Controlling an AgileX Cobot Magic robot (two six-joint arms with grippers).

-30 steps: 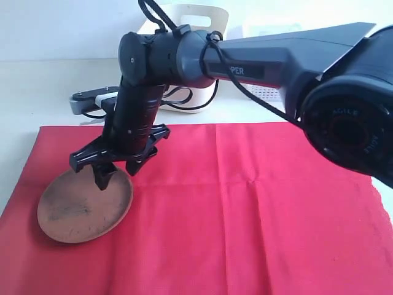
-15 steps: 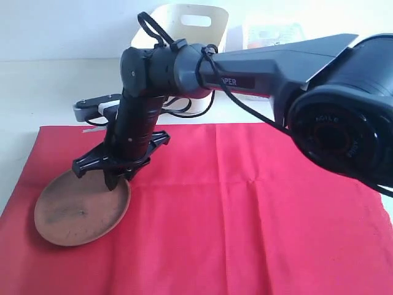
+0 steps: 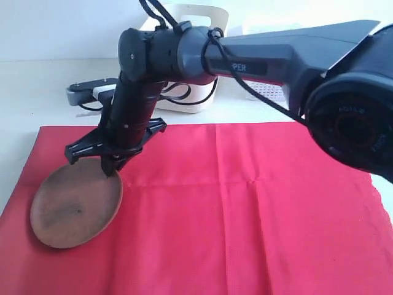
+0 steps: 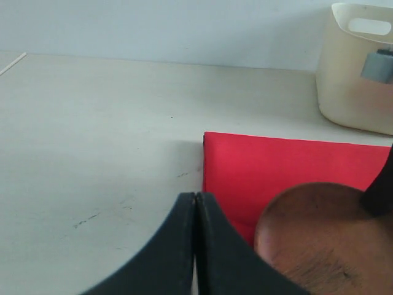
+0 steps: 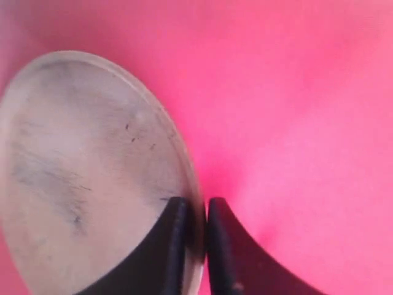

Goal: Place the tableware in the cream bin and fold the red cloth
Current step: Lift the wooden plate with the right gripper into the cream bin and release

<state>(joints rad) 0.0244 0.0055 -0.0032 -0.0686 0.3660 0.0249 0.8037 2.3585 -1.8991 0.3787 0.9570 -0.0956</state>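
Note:
The round brown wooden plate [image 3: 75, 206] rests tilted on the left part of the red cloth [image 3: 245, 209]. My right gripper [image 3: 110, 167] reaches across and is shut on the plate's far rim; the wrist view shows the rim [image 5: 195, 203] pinched between both fingers [image 5: 172, 246]. My left gripper [image 4: 195, 200] is shut and empty, well above the bare table beside the cloth's corner [image 4: 212, 144], with the plate [image 4: 325, 239] just past it. The cream bin [image 3: 184, 37] stands behind the arm; its wall [image 4: 356, 80] also shows in the left wrist view. Other tableware is out of view.
A white perforated mesh basket [image 3: 270, 92] sits at the back right, mostly hidden by the right arm [image 3: 276, 61]. The right arm's grey wrist [image 3: 86, 95] camera shows against the pale table [image 3: 43, 92] behind the cloth.
The right gripper has closed on the plate's rim and shifted left, and the plate has slid and tipped toward the cloth's left edge.

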